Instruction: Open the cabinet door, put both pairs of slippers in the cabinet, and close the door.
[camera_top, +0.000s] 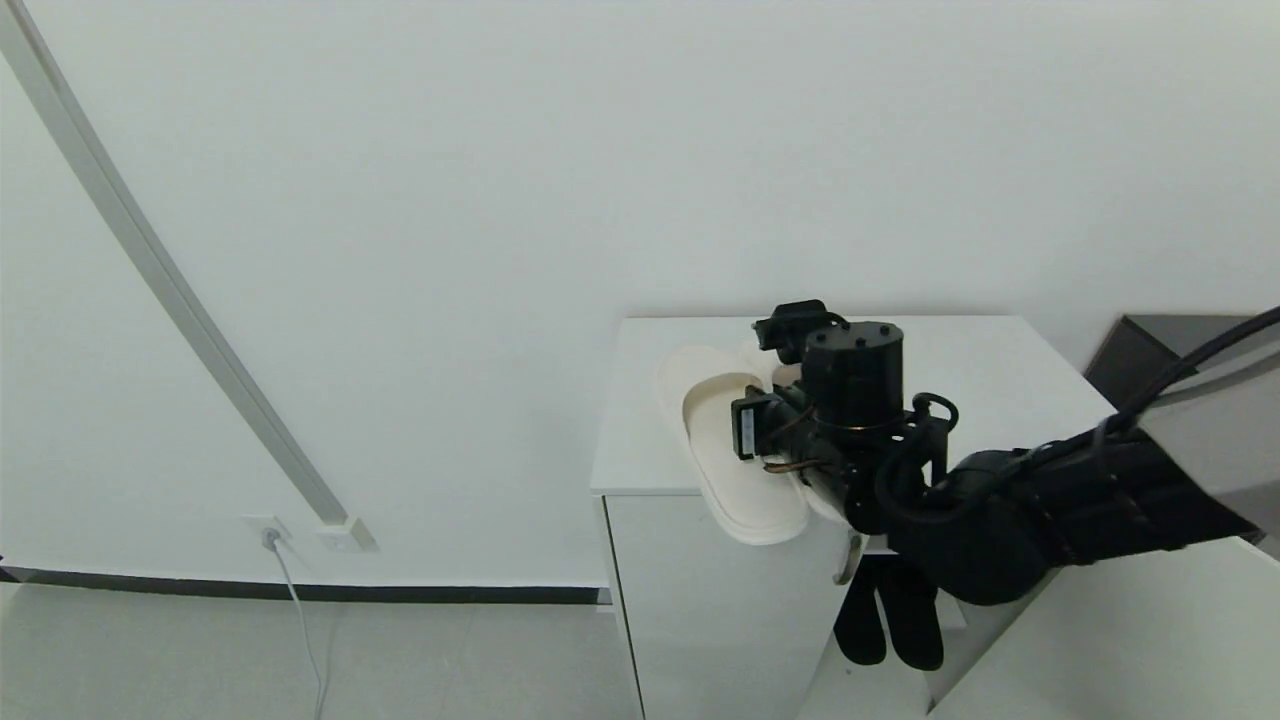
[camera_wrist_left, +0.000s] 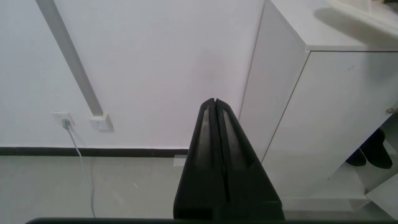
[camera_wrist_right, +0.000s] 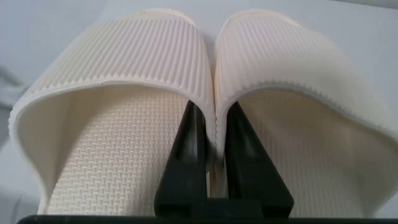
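Black slippers (camera_top: 915, 625) held in cabinet (camera_top: 700, 600), white slippers (camera_top: 730, 470) above it clamped by right gripper (camera_wrist_right: 214, 118), left gripper (camera_wrist_left: 215, 111) closed, empty

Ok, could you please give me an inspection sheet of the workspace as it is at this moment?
Surface: cabinet top, white, the cream slippers held above it.
Job's things: cream slippers side by side, heel ends overhanging the front edge; black slippers low inside the open cabinet.
Clutter: nothing seen.
Grippers: right gripper jaws shut on the cream slippers' adjoining walls; left gripper jaws shut, empty, apart from the cabinet.
Cables: white cable hangs from a wall socket to the floor.
Surroundings: white wall, slanted conduit.
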